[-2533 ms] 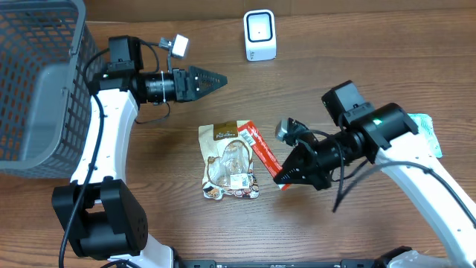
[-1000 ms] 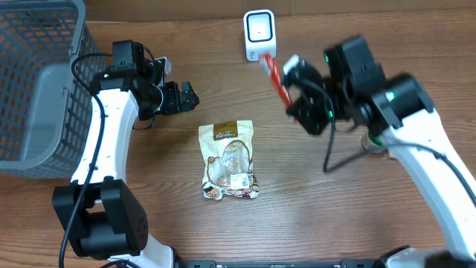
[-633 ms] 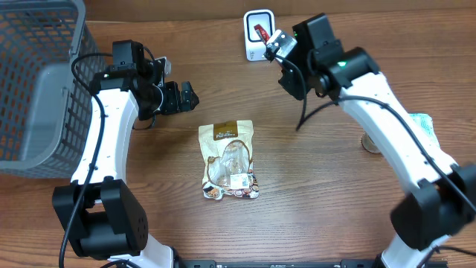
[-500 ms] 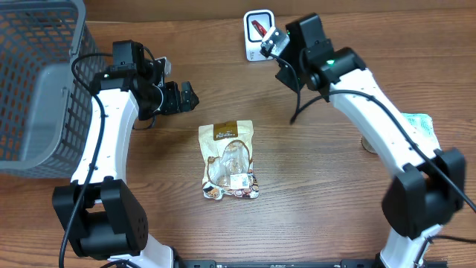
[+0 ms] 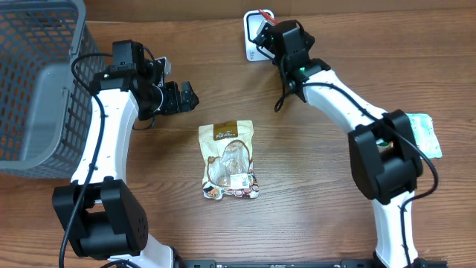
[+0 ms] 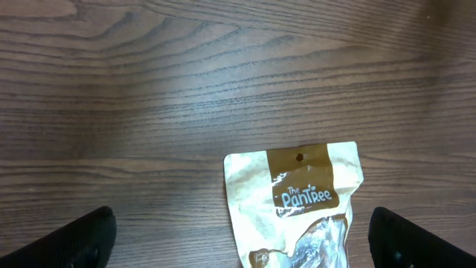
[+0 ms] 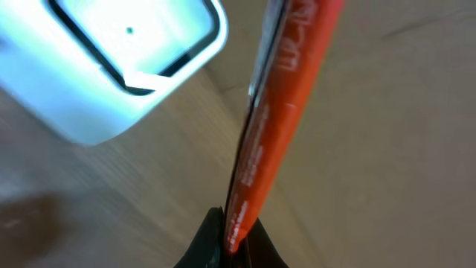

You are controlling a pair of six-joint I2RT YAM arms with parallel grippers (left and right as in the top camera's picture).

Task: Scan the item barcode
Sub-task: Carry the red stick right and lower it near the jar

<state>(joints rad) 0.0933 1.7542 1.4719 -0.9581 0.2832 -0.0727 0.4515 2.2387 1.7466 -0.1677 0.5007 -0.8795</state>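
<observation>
While the right gripper [image 5: 268, 30] holds a slim red packet [image 5: 260, 15] up at the white scanner [image 5: 251, 48] on the far side of the table [image 5: 312, 223], the overhead view has the left gripper [image 5: 181, 97] hovering near the grey mesh basket [image 5: 37, 82]. Nothing shows inside the part of that basket in view. A brown snack pouch [image 5: 229, 160] lies flat mid-table, well apart from both arms.

Over to the left wrist: fingers [image 6: 82, 238] spread wide, holding nothing, with the pouch's top edge below and between them.

Right wrist now: fingers [image 7: 216, 242] pressed together, pinching the packet's lower end. Its length rises edge-on, just beside the scanner's lit window.

I'd call this packet light, thin and bendy, likely a glossy, slippery wrapper. Held by one end it could sag or twist, so a firm pinch on the flat sealed end looks right. Whether the barcode faces the window, I cannot tell.
</observation>
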